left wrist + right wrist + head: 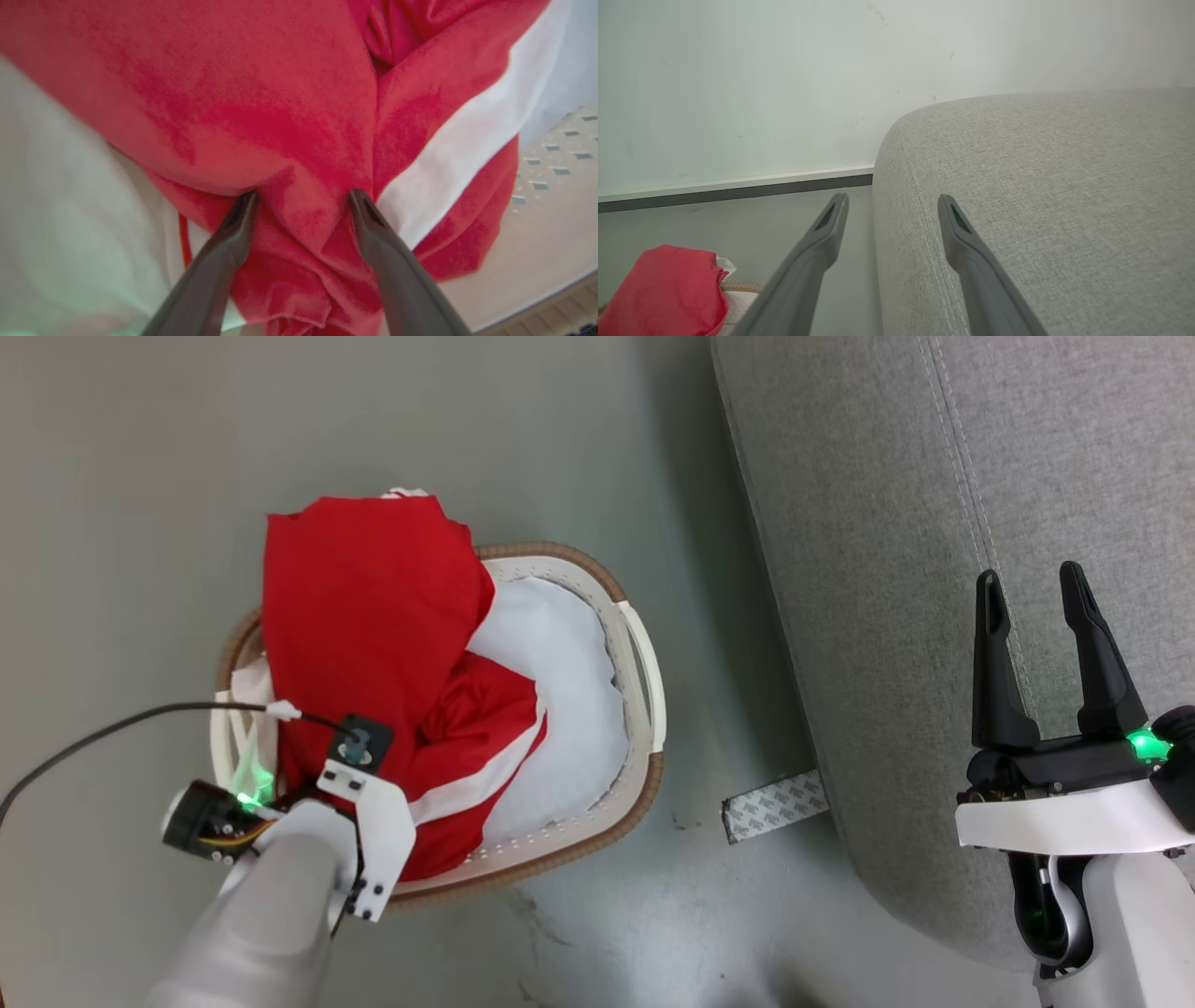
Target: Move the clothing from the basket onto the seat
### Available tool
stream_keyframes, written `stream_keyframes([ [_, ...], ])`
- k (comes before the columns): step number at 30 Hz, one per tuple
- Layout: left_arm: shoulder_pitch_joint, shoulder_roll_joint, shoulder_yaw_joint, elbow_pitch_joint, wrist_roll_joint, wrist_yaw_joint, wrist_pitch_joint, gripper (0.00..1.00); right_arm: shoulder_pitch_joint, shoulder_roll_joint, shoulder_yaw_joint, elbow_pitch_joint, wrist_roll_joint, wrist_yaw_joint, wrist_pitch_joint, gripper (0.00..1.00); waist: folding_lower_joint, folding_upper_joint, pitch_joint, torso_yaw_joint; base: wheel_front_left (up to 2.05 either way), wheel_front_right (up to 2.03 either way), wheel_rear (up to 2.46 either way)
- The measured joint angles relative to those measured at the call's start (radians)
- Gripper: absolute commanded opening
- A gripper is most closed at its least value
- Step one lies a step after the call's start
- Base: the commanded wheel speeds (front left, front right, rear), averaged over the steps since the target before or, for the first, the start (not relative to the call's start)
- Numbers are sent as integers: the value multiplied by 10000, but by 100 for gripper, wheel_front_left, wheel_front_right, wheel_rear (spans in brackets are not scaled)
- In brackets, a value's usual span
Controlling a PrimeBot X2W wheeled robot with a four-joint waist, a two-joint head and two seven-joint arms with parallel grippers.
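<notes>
clothing (373,644): red heap with white stripe trim, piled in the left half of the basket (644,663) and spilling over its far-left rim.
basket: on the floor (140,476), just left of the seat (887,523), not touching it.
pad (569,681): white, lies bare along the basket's right side, partly under the red fabric.
left gripper (301,200): down at the basket's near-left corner. Released, fingers spread wide. Tips press into the red fabric and a fold bulges between them, not pinched.
right gripper (1030,577): released, fingers apart, empty, hovering above the seat's left edge.
strip (775,805): grey, patterned, flat on the floor at the seat's base, between basket and seat.
cable (112,728): black, runs from the left wrist towards the left.
</notes>
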Motion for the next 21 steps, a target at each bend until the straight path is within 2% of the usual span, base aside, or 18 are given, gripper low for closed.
stream_keyframes([
  [5,-279,105,-82,171,6,155,-86,100,-84,2,107,-38,69,0,0,100,0,0,305,-164,0,0,0],
  [6,-282,109,-100,188,6,244,-232,62,-99,2,111,-40,71,0,0,100,0,0,341,-199,0,0,0],
  [7,-291,107,-115,203,6,311,-330,0,-99,2,107,-40,71,0,0,100,-1,0,366,-225,0,0,0],
  [10,-293,-21,-35,297,-155,257,-583,0,-73,2,44,12,67,0,0,100,0,0,274,-213,0,0,0],
  [21,392,-767,508,-240,-1498,-713,-2328,0,671,6,-334,401,-443,0,0,100,-2,0,-1182,272,0,0,0],
])
